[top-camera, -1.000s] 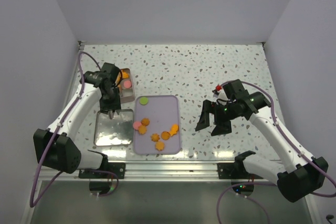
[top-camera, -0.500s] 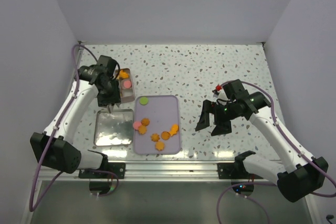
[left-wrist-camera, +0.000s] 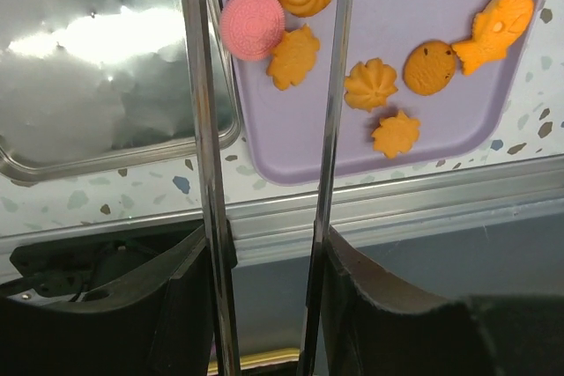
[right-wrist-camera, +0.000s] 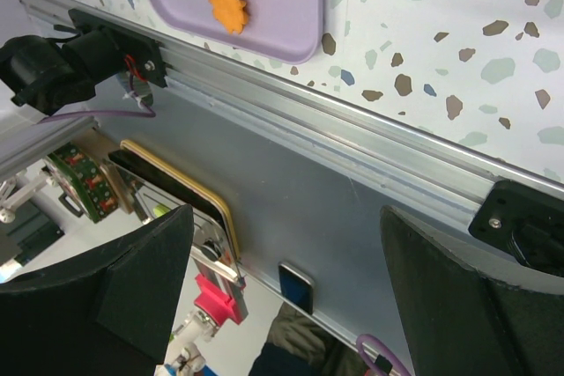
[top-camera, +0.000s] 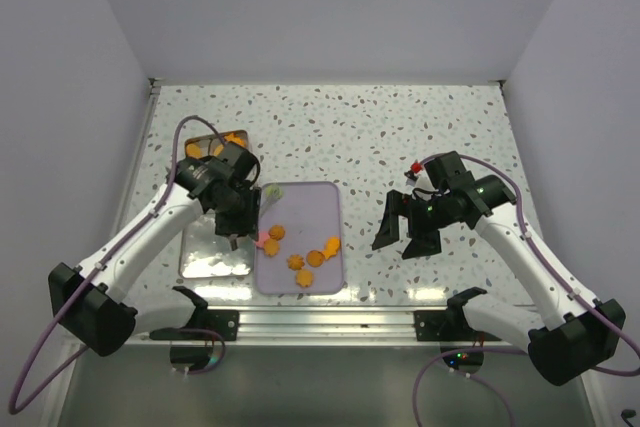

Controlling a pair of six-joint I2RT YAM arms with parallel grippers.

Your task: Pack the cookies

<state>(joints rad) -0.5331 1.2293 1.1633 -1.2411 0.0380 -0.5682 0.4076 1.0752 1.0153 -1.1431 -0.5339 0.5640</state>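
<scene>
Cookies (left-wrist-camera: pixel 293 55) beneath, beside tongs (left-wrist-camera: pixel 204 129) in left claw (left-wrist-camera: pixel 269 253).

Tray (top-camera: pixel 310 209) and pan (top-camera: pixel 205 252) side by side
Most cookies (left-wrist-camera: pixel 370 84) lie on the near half of the tray; the pan sits just left of it, tongs (left-wrist-camera: pixel 201 129) straddle the edge between them, and the right gripper (top-camera: pixel 402 242) hangs well to the right.
</scene>
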